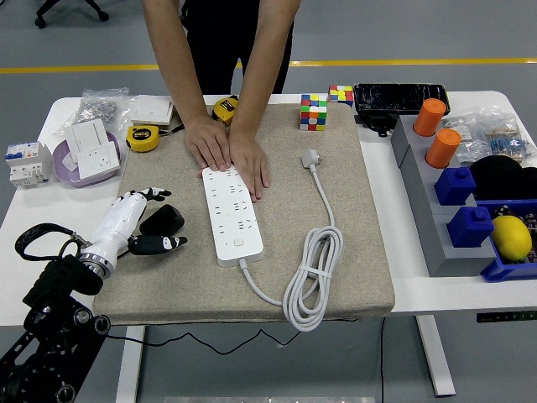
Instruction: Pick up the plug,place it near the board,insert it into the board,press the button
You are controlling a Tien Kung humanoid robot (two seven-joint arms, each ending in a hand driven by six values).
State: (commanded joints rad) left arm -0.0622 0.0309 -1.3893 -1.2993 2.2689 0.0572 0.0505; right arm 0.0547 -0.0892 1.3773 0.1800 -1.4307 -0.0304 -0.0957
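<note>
A white power strip (232,217) lies lengthwise on the beige mat (369,252), its button (238,244) at the near end. A person's two hands (226,155) press flat on its far end. Its own white plug (311,157) lies to the right, with the white cable coiled (312,277) near the mat's front. A black plug (165,217) lies on the mat left of the strip. My left hand (155,220), white with black fingertips, reaches in around it, the fingers (144,196) stretched past its far side and the thumb (161,243) on its near side, apart from it.
Two yellow tape measures (143,138), white sockets in a purple dish (88,151) and a breaker (25,161) sit at the left. Rubik's cubes (314,112) and a black box (400,96) stand at the back. Grey bins with orange and blue parts (457,201) fill the right.
</note>
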